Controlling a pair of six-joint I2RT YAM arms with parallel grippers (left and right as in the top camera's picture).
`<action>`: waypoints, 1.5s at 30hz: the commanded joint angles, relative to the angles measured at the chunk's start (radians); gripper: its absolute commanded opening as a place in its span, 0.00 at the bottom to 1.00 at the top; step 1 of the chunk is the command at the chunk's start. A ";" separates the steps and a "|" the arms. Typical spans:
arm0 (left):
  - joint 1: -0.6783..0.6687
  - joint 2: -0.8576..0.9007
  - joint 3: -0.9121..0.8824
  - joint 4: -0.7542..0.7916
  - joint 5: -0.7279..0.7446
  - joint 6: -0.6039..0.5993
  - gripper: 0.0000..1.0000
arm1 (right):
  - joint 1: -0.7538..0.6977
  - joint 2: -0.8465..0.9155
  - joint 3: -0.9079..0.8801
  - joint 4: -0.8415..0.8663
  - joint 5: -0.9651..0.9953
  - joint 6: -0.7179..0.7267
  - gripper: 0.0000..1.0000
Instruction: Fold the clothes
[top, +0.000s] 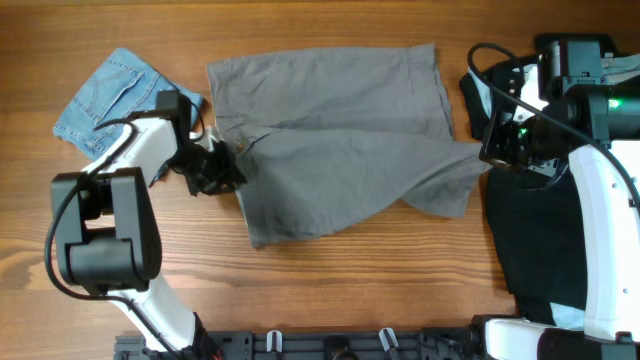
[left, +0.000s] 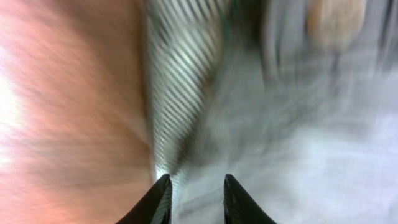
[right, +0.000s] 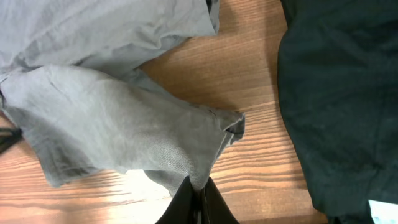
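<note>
The grey shorts (top: 340, 130) lie spread across the middle of the wooden table, creased, with one leg drawn out to the right. My right gripper (top: 487, 158) is shut on the tip of that leg, and in the right wrist view the cloth (right: 112, 118) is pinched between the closed fingers (right: 199, 190). My left gripper (top: 235, 168) is at the shorts' left edge by the waistband. In the blurred left wrist view its fingers (left: 196, 186) stand apart, with grey cloth (left: 298, 137) and the ribbed waistband edge between them.
Small light-blue denim shorts (top: 115, 95) lie at the far left, behind the left arm. A big black garment (top: 530, 230) with pale-blue cloth lies at the right under the right arm; it also shows in the right wrist view (right: 342, 93).
</note>
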 joint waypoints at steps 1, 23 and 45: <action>-0.003 -0.020 0.006 -0.132 0.132 0.158 0.26 | -0.002 0.000 0.002 0.011 -0.001 -0.020 0.04; -0.162 -0.140 -0.441 0.171 -0.025 -0.293 0.54 | -0.002 0.000 0.002 0.027 0.003 -0.045 0.04; 0.217 -0.706 -0.108 -0.469 -0.268 -0.104 0.04 | -0.002 -0.181 0.013 0.005 0.072 0.012 0.04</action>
